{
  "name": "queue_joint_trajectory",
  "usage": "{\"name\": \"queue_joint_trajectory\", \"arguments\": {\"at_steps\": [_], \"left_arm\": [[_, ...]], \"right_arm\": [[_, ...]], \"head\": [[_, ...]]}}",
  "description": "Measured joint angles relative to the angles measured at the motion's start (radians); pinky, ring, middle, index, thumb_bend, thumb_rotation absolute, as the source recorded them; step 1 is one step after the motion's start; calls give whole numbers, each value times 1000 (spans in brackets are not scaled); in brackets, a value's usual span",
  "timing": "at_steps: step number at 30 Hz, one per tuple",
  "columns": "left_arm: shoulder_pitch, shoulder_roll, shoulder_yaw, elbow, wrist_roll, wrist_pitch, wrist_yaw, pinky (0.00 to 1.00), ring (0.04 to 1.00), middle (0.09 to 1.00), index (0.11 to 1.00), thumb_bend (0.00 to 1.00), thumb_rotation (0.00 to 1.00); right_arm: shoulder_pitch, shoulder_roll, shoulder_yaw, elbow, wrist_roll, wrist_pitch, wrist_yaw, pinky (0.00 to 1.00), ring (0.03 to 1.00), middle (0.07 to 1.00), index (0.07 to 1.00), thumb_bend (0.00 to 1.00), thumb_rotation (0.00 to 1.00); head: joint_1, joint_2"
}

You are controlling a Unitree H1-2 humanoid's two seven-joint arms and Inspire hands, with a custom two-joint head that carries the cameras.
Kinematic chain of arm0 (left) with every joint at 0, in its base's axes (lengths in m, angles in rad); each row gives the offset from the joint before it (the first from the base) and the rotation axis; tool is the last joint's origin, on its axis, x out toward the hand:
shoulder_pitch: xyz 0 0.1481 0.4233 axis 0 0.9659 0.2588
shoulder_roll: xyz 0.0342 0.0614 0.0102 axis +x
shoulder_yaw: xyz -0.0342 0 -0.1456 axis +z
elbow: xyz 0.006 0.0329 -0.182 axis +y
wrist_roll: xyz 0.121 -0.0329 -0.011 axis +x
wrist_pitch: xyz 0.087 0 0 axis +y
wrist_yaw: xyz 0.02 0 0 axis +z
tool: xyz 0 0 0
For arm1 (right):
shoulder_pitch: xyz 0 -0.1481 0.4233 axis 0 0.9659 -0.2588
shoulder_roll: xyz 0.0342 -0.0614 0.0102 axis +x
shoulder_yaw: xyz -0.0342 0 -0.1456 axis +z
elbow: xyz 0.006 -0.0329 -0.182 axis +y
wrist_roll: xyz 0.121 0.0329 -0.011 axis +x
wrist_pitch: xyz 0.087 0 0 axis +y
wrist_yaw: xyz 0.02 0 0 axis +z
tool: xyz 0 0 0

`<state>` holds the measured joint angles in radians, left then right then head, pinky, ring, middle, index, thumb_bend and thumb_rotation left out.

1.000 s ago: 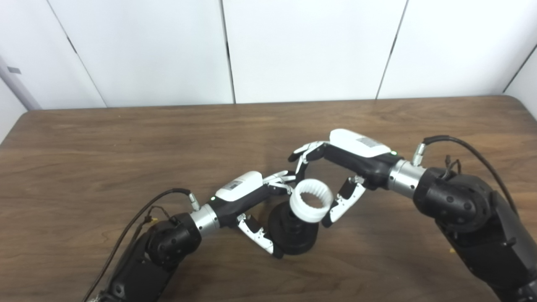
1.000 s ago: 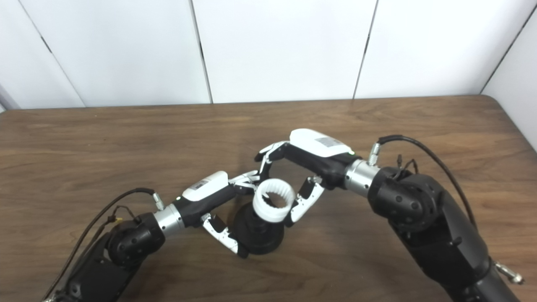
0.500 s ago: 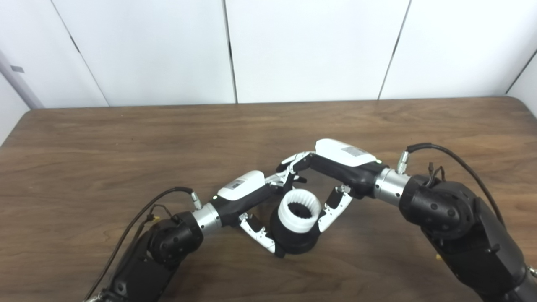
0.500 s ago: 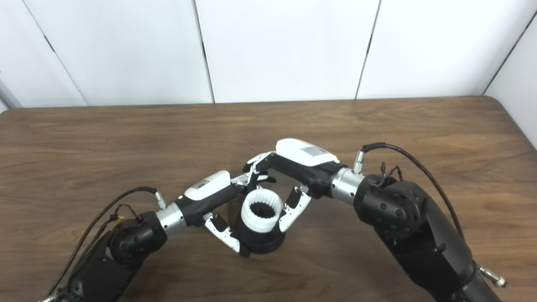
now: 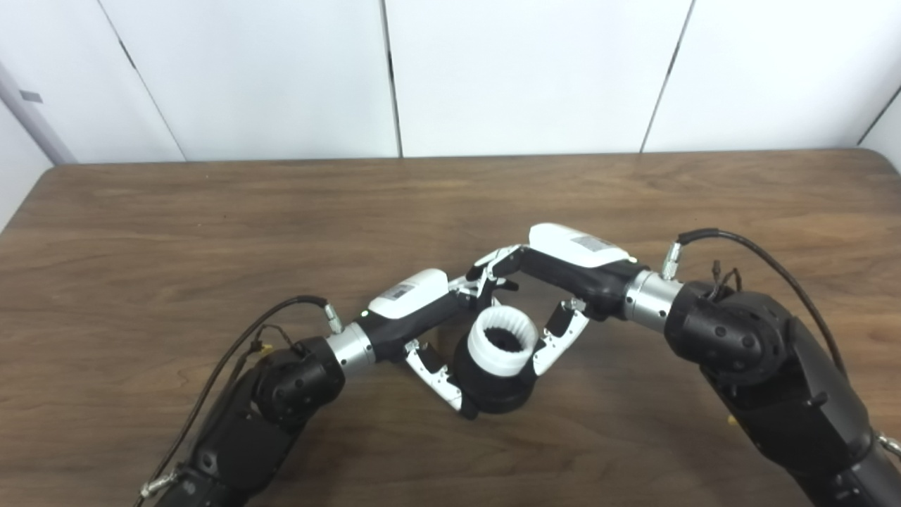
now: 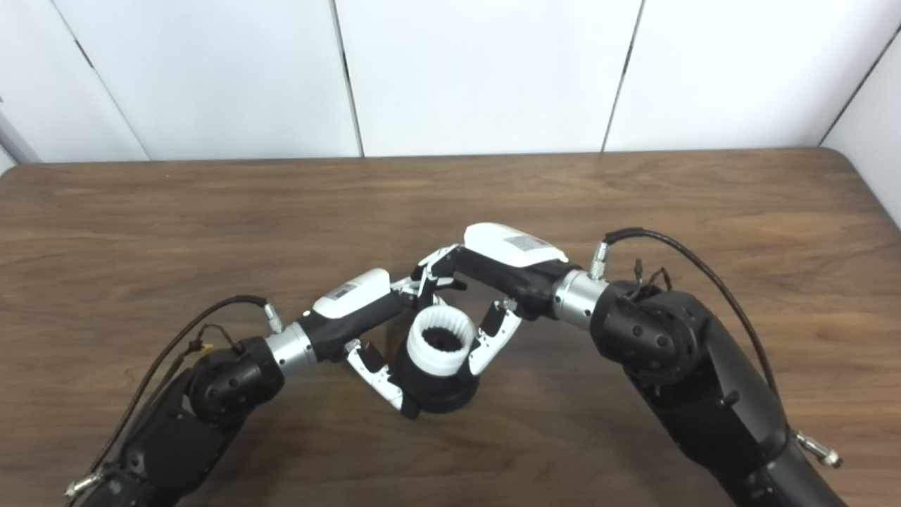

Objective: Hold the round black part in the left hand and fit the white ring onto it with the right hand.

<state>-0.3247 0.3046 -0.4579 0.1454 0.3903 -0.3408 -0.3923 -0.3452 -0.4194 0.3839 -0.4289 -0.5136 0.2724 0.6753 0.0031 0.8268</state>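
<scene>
Black part: the round black part sits nearest the camera on the worktop, its wide base down and a narrower neck rising from it.
Left robot hand: the left robot hand is clasped around the black part, thumb along the near-left edge of the base and fingers reaching behind the neck.
White ring: the white ring sits on top of the black part's neck, its toothed bore facing up with dark material visible inside; it looks level, though how deep it has gone I cannot tell.
Right robot hand: the right robot hand grips the ring, thumb pressed on its right wall and fingers curled over the far side, where they crowd against the left hand's fingers.
Stage: by my reading the ring is on and being pressed home; seating is not confirmed.
Risk, jamming: if the inner teeth are not lined up with the neck, pushing harder could cock the ring and wedge it.
Risk, slipping: downward force off-centre could tip the black part out of the left grasp.
Risk, fingers: the two sets of fingers behind the ring could snag on release and drag the ring back up.
Containers: none in view; the far worktop shows only bare wood up to the white wall panels.
</scene>
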Motion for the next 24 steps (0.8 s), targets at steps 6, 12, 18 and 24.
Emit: {"name": "queue_joint_trajectory", "arguments": {"at_steps": [6,12,18,24], "left_arm": [[0,2,-4,-10,2,16,-3,825,991,942,487,520,75],[0,4,-5,-11,6,16,-3,821,991,938,487,521,75],[0,6,-4,-17,11,20,-4,817,999,941,487,520,76],[0,6,-5,-17,10,20,-7,839,1000,940,487,520,76]], "right_arm": [[-4,5,3,23,1,-8,0,838,856,815,481,521,142],[-8,11,4,36,1,-10,0,837,850,809,481,521,142],[-11,17,4,48,2,-16,-5,820,846,808,482,521,141],[-10,17,7,56,0,-36,-9,819,842,805,481,521,142]], "head": [[0,0],[5,3],[14,8],[17,9]]}}
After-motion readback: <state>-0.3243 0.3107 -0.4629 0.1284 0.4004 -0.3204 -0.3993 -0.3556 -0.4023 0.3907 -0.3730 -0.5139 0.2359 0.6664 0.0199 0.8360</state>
